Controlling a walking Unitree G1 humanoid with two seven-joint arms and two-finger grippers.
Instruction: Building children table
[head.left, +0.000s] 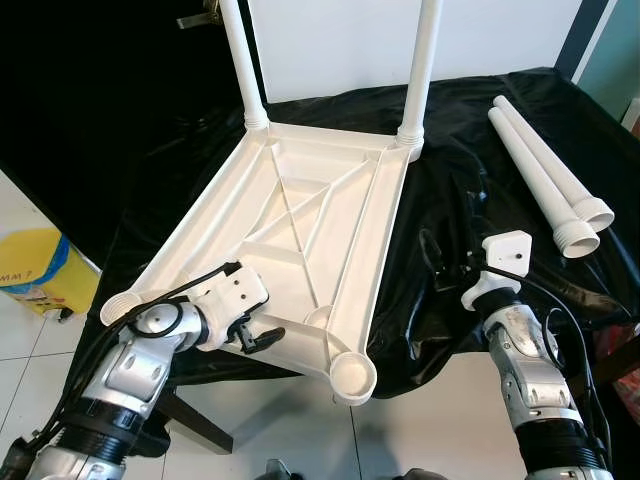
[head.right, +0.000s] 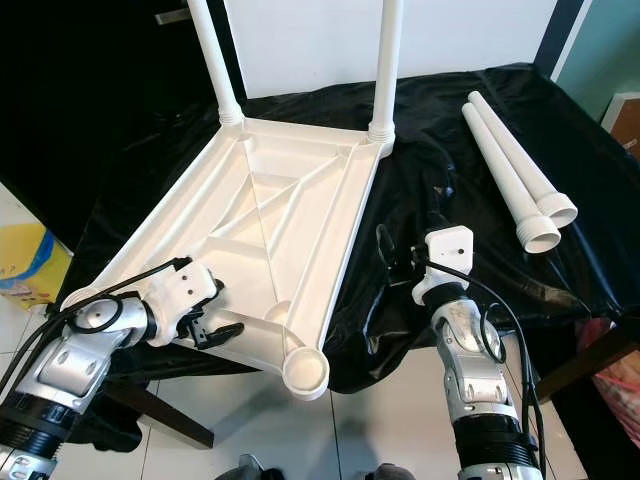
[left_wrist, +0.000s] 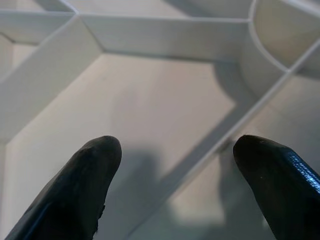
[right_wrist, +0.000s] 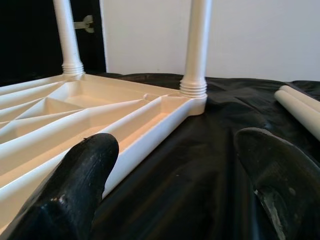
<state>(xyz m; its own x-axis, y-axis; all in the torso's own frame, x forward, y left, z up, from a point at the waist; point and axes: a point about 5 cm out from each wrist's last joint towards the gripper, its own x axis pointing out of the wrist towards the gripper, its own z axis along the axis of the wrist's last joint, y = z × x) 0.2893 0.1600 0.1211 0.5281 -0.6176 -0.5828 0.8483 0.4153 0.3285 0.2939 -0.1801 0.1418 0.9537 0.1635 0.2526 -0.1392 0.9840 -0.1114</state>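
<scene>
Black cloth (head.left: 450, 300) | tabletop (head.left: 300, 220) (upside down) under spread left claw (left_wrist: 170, 190) | right claw (right_wrist: 175, 190) spread beside

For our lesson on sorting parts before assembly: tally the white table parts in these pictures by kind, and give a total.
Tabletop, upside down: 1
Legs already standing in corner sockets: 2
Loose legs lying on the black cloth: 2
Total: 5 white parts
</scene>
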